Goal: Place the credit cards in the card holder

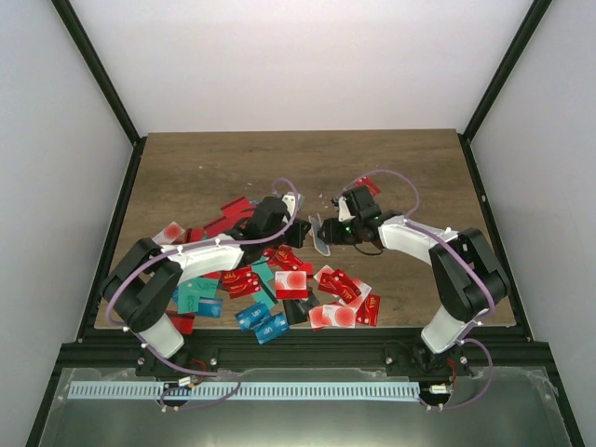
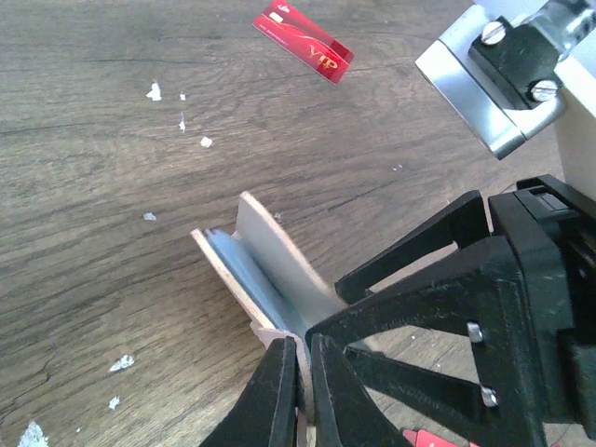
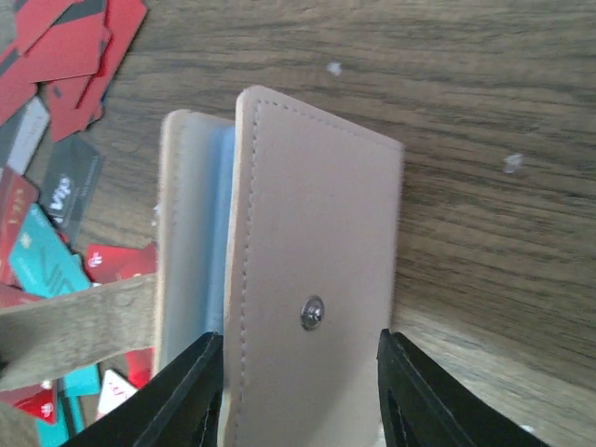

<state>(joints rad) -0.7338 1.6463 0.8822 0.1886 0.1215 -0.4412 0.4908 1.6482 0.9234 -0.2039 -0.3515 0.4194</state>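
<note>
You have both arms meeting mid-frame in the top view, with the card holder [image 1: 320,238] between them and standing on edge over the table [image 1: 205,168].

Left gripper [image 2: 303,372]: the fingers are almost pressed together and pinch the holder's narrow tan strap at the bottom of the left wrist view. The holder [image 2: 265,251] fans up and left from there, partly open, with its light blue inside showing between the flaps.

Right gripper [image 3: 303,372]: the fingers are spread to the flap's width and sit one on each long edge of the outer flap. You can see the snap stud [image 3: 314,313] just above them, centre frame. The second flap sits just left of it, with blue lining in the gap. A tan strap [image 3: 74,321] crosses the lower left of that frame.

The credit cards [image 1: 279,279] lie in a loose overlapping pile in the lower centre and left of the top view, mostly red with some teal and blue. None of them touches the holder as far as you can see. The right wrist view shows more of them at the left edge [image 3: 56,56].

One red VIP card [image 2: 303,42] lies alone at the top of the left wrist view, well apart from the holder. White specks [image 2: 154,90] dot the wood at upper left.
</note>
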